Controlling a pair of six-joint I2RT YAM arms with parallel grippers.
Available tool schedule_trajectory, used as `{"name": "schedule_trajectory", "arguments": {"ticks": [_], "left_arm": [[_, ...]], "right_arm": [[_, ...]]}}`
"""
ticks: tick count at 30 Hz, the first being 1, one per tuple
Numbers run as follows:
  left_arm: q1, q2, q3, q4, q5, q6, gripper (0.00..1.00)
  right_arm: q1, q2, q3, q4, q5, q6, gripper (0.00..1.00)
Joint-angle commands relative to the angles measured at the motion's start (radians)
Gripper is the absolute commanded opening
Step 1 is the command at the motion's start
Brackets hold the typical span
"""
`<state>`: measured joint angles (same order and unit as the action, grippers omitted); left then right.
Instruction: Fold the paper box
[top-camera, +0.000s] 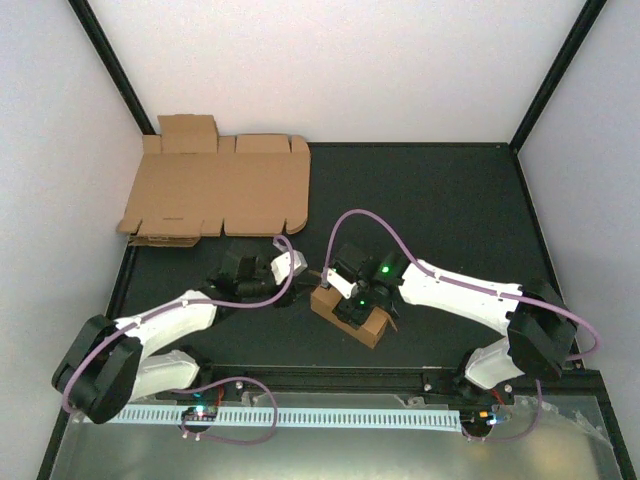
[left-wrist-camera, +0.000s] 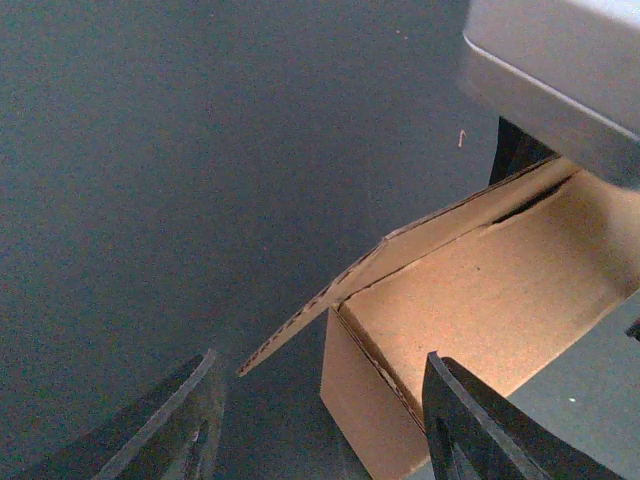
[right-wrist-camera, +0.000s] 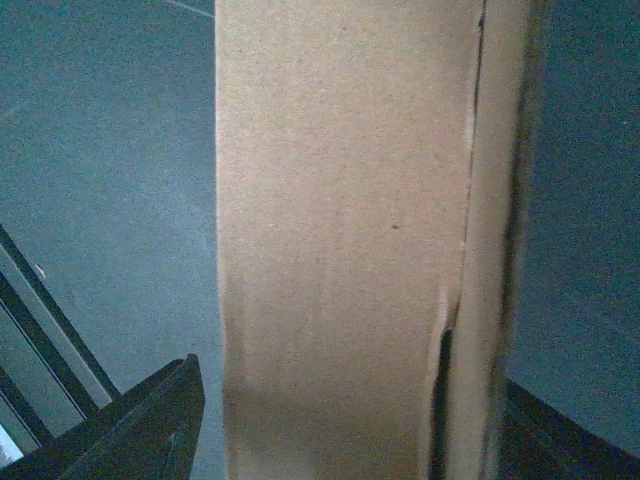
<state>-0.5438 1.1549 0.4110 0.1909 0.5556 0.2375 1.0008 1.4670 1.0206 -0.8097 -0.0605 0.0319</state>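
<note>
Nr centre, paper box (top-camera: 370, 328) blocks the way; flat cardboard sheet (top-camera: 215, 190) fills far-L corner.

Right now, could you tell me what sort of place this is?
Likely a robot work cell: a black table walled by white panels, a left arm and right arm mounted at its edge.

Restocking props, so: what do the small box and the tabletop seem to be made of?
The paper box looks like plain brown cardboard, matte and unprinted; its cut edges show a dark layered line. The tabletop looks like a dark matte mat, faintly speckled; rubber or fabric, I cannot tell.
</note>
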Motion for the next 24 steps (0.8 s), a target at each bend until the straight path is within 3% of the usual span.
{"name": "schedule_trajectory", "arguments": {"ticks": [1,6,12,24], "left_arm": [[0.0,0.018,0.057,0.04,0.021,0.027,0.57],[0.0,0.023,0.07,0.038,0.022,0.03,0.56],[0.0,0.043,0.089,0.029,0.036,0.041,0.56],[0.0,0.104,0.137,0.009,0.112,0.05,0.51]], "right_arm": [[0.01,-0.019,0.019,-0.006,0.022,-0.003,0.71],[0.012,-0.038,0.022,-0.013,0.027,0.002,0.69],[0.013,-0.046,0.027,-0.025,0.03,0.003,0.56],[0.018,-0.036,0.027,-0.019,0.024,-0.002,0.52]]}}
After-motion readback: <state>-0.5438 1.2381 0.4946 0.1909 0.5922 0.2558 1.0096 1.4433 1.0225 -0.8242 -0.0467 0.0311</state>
